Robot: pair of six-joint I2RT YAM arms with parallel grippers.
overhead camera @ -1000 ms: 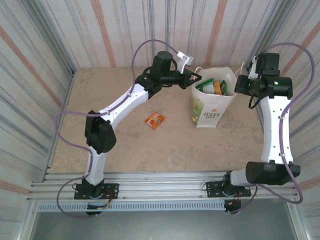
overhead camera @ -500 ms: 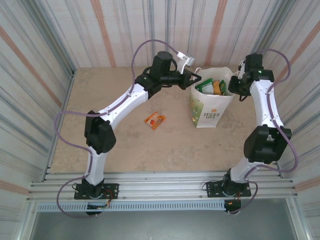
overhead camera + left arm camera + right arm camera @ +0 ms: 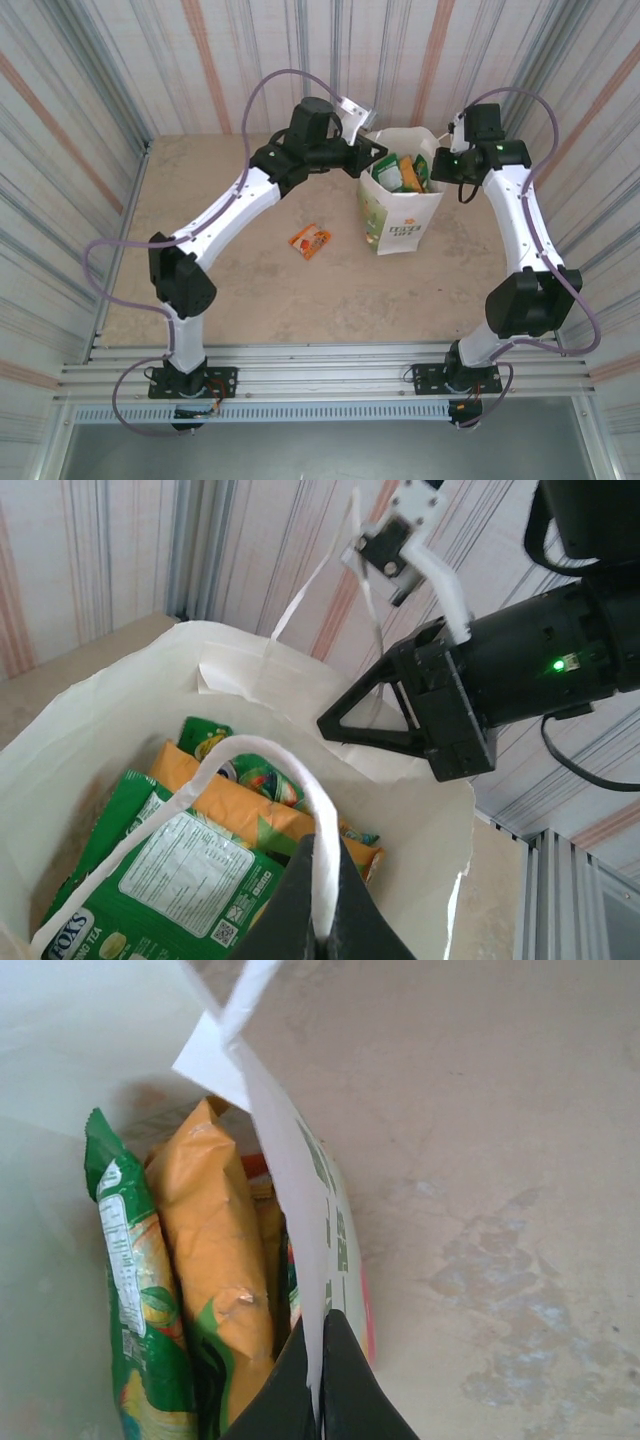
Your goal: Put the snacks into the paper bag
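the left gripper [image 3: 367,158] is pinched together on a thin white loop handle [image 3: 262,757] of the upright white paper carrier bag [image 3: 400,228] with a green-orange logo; in the left wrist view its dark fingers [image 3: 300,900] meet around the strip with no gap to be seen. the left arm rises from its base at the near edge, bends at a black elbow and stretches its white forearm up and rightward, so the gripper sits at the bag's left rim. on the beige table [image 3: 240,300], between that forearm and the bag but well apart from both, lies a small flat orange packet [image 3: 310,241] on its own. the bag stands open near the far middle of the table, and packets stand on edge inside it - a green fox's packet [image 3: 170,880] nearest the left wrist camera, a yellow-orange packet [image 3: 250,815] just behind it, and further green and orange ones pressed close together. the right gripper [image 3: 438,166] is closed on the opposite wall of the bag: in the right wrist view [image 3: 318,1360] the white paper runs edge-on down between its two dark fingers [image 3: 345,1380], which are squeezed against it. the right arm climbs from its base, folds at its elbow near the right wall and reaches up and leftward - its wrist bent in toward the bag's right rim.
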